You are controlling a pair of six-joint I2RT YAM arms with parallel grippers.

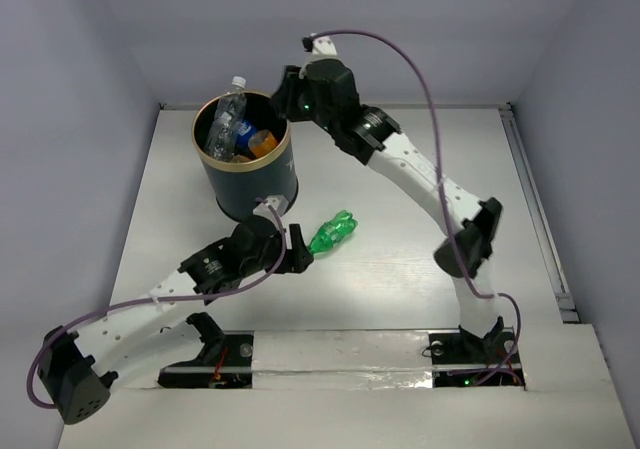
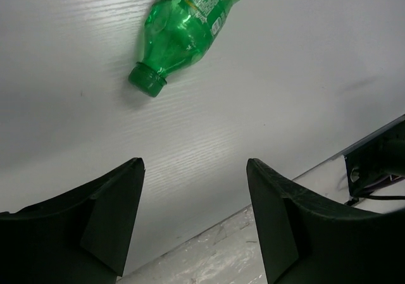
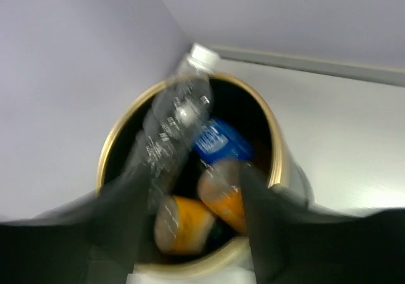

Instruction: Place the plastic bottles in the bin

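A crinkled green plastic bottle [image 1: 333,232] lies on its side on the white, faintly grained counter [image 1: 400,269], near the foot of the dark cylindrical bin [image 1: 250,191]. Its long axis runs diagonally, cap aimed at the left hand [image 2: 195,167], which gapes wide, gripping nothing. The right hand [image 3: 190,176], blurred, is spread above the gold rim, over 1 clear ribbed bottle [image 3: 174,116] and 2 orange ones [image 3: 183,224].
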